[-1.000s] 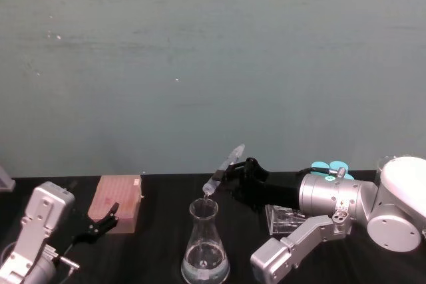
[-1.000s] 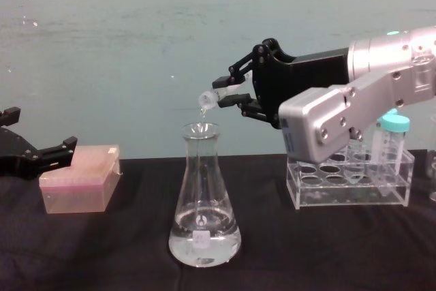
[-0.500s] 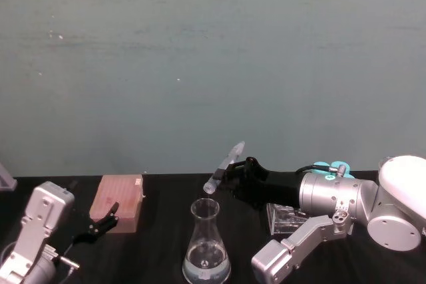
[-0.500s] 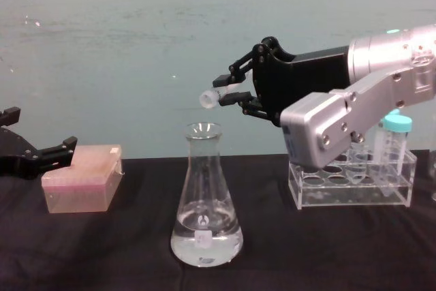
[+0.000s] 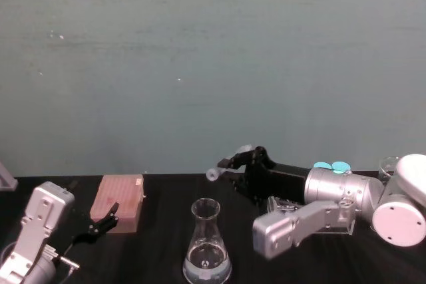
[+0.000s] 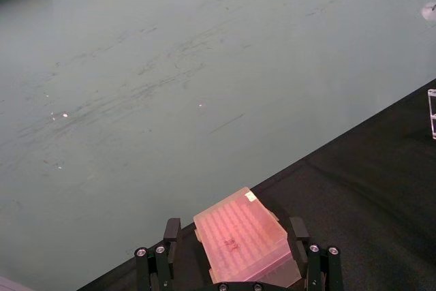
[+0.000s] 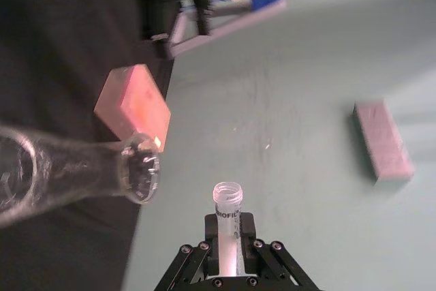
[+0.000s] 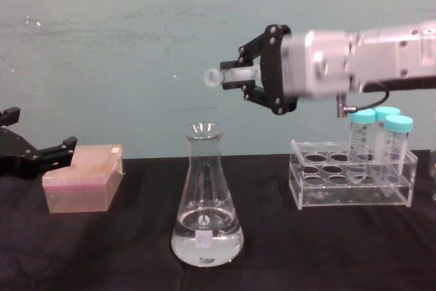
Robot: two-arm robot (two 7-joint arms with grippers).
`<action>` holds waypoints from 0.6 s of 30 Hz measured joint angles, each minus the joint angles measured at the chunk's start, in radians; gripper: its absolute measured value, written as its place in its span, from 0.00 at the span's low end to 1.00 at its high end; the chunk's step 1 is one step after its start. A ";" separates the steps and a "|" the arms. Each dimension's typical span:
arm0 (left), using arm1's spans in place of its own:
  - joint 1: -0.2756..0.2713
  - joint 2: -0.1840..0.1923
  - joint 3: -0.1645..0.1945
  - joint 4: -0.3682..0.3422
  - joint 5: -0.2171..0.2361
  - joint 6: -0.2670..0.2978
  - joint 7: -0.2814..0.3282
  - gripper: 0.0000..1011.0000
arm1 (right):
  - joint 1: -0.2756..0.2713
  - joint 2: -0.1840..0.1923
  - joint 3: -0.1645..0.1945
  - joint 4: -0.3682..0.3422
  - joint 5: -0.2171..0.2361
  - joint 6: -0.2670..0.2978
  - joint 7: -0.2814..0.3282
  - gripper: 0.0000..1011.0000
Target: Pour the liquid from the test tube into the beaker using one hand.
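Note:
My right gripper (image 8: 238,76) is shut on the test tube (image 8: 225,75), which lies almost level with its open mouth pointing left. It hangs above and a little to the right of the beaker's mouth, apart from it. The beaker (image 8: 206,209) stands upright on the black table, with clear liquid (image 8: 206,244) in its wide base. The head view shows the tube (image 5: 221,167) in the right gripper (image 5: 234,163) beyond the beaker (image 5: 207,251). In the right wrist view the tube (image 7: 227,219) sits between the fingers beside the beaker's neck (image 7: 75,172). My left gripper (image 8: 37,134) rests open at the far left.
A pink tip box (image 8: 82,178) lies left of the beaker, just ahead of the left gripper (image 6: 233,230). A clear tube rack (image 8: 351,185) with teal-capped tubes (image 8: 381,138) stands at the right, under the right arm. A green wall closes the table's far side.
The right gripper has lifted the test tube off the beaker's mouth and turned it from tilted down to nearly level. The right forearm has swung up. The left arm has not moved.

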 joint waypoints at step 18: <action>0.000 0.000 0.000 0.000 0.000 0.000 0.000 0.99 | -0.058 -0.092 0.297 0.134 0.741 0.281 0.399 0.19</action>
